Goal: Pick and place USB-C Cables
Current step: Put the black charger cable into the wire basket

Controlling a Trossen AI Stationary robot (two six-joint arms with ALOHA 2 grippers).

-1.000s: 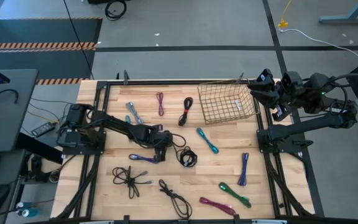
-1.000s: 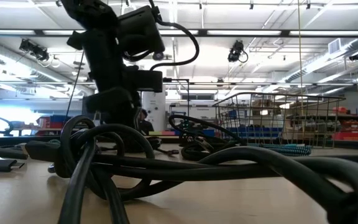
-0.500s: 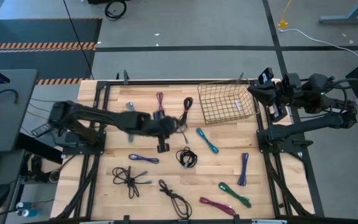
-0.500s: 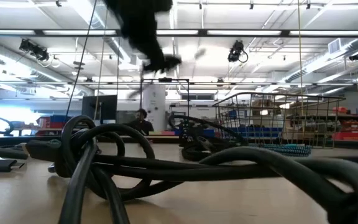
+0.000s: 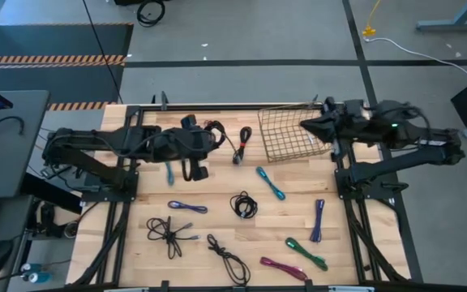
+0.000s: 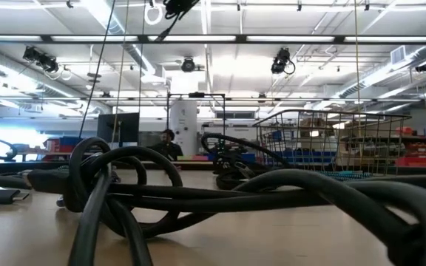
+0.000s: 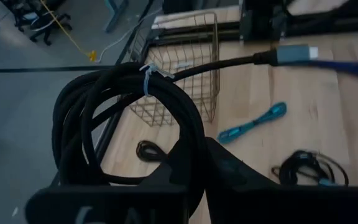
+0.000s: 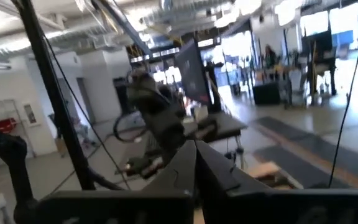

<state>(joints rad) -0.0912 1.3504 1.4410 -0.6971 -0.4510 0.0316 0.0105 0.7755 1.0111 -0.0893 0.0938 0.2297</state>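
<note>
1. A coiled black cable [image 7: 126, 118], tied with a small white band, hangs in the closed fingers of the left gripper [image 5: 203, 138], lifted off the table and a short way to the left of the wire basket [image 5: 286, 134].
2. The basket stands at the far edge of the table [image 5: 355, 243] and holds no cable yet.
3. The other cables lie loose on the wood, all on the near side of the basket or to its left: a black one [image 5: 242, 144] just beside the basket, a teal one [image 5: 271, 183] just below it, a black coil [image 5: 243, 203] farther out, a purple one [image 5: 318, 220], a green one [image 5: 306, 253] and a magenta one [image 5: 282, 268] near the front edge.
4. The right gripper [image 5: 308, 126] hovers over the basket's right rim with its fingers closed on nothing that can be seen.
5. The step in hand looks like the handover: the left arm has a cable and is holding it up for the right gripper to take.
6. The next move calls for the right arm reaching left to the coil and closing on it, then the left gripper releasing.
</note>
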